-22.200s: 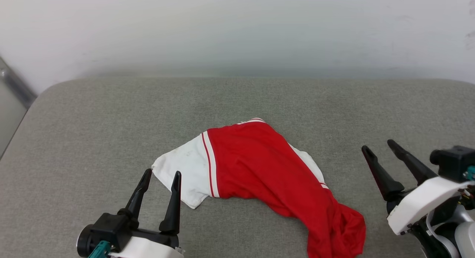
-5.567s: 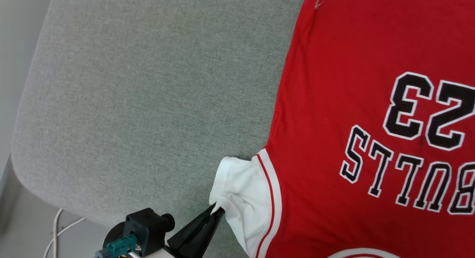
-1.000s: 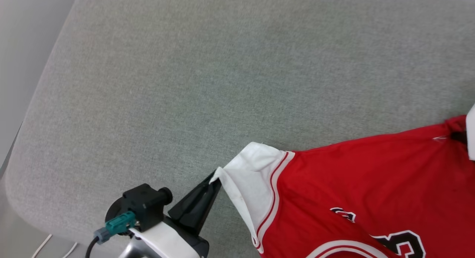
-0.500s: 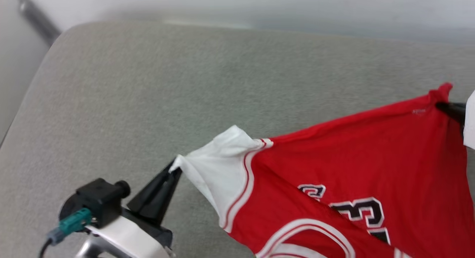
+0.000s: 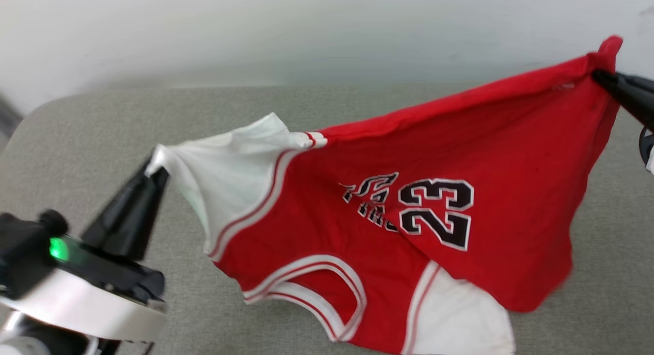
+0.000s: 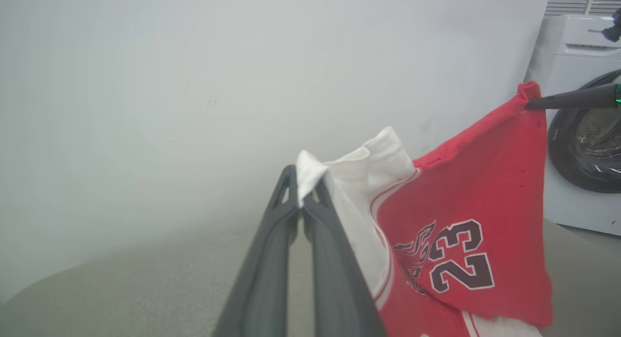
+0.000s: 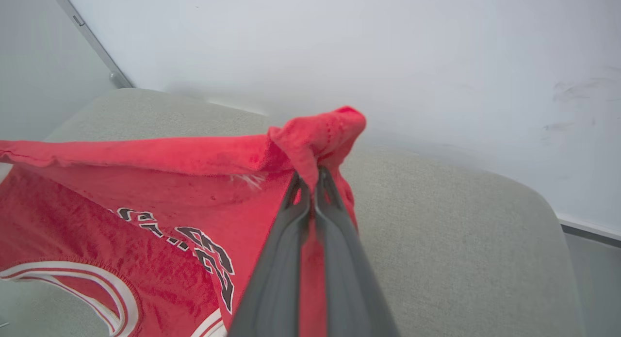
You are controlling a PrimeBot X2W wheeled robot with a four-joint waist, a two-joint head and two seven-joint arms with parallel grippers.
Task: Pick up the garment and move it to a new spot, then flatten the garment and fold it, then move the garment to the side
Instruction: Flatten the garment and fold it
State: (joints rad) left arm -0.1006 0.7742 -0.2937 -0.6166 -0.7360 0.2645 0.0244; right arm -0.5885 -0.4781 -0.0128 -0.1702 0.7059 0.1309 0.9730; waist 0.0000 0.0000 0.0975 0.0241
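Since half a second ago the shirt (image 5: 460, 140) has risen off the grey table (image 5: 102, 130) and now hangs stretched between both arms, number print facing out. From the head, the left gripper (image 5: 156, 163) has its jaws clamped on the white sleeve tip, and the right gripper (image 5: 598, 76) pinches a red corner at the upper right. The left wrist view shows jaws pressed together on bunched white cloth, with a washing machine (image 6: 572, 51) behind. The right wrist view shows jaws closed on the gathered red corner above the table.

Grey cushion (image 5: 102, 120); pale wall (image 5: 306, 28)
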